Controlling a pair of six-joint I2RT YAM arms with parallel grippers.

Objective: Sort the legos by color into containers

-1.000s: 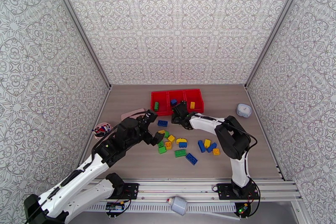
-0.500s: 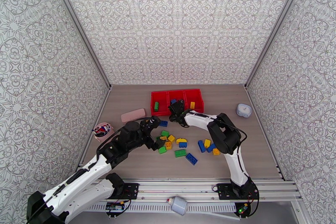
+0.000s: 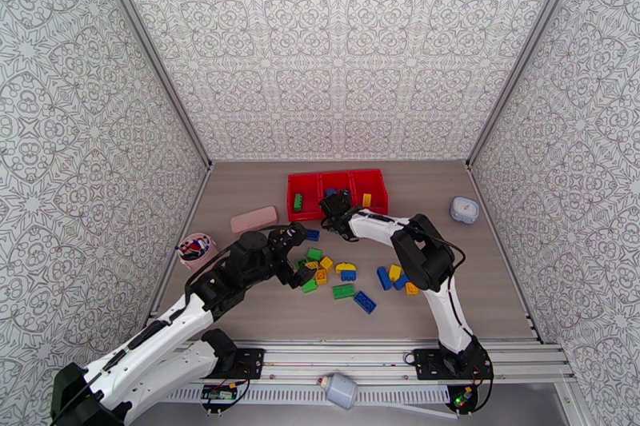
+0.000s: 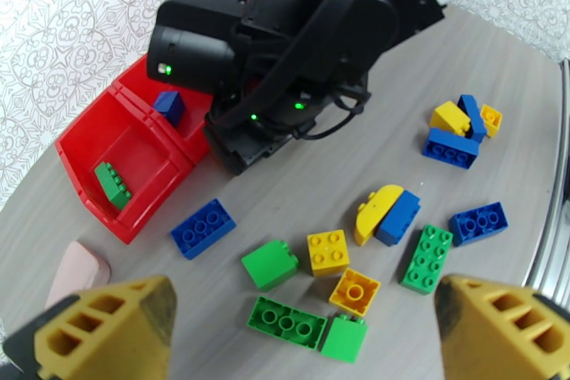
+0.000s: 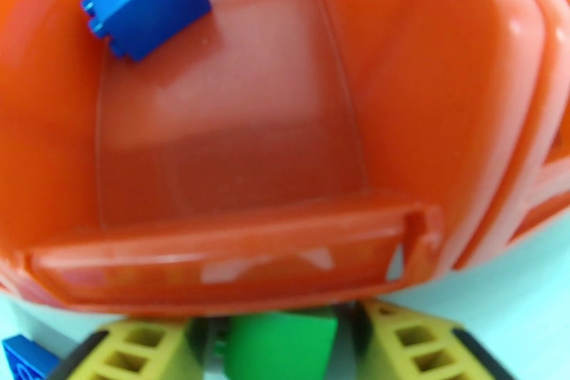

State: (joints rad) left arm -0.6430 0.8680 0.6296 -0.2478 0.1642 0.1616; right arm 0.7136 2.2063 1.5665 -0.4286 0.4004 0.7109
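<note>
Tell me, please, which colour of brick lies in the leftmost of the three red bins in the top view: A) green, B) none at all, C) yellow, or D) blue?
A: a green brick lies in the leftmost bin, while the blue brick and the yellow brick sit in the other two.

1. No legible text, label, brand, number or sign anywhere, near or far.
2. Legos [image 4: 328, 252]: plain studs, any embossing too small to read.
3. Containers [image 4: 139, 142]: plain red walls, unlettered.
4. Small white box [image 3: 464, 209] at the far right: bluish mark on the lid, too small to read.
</note>
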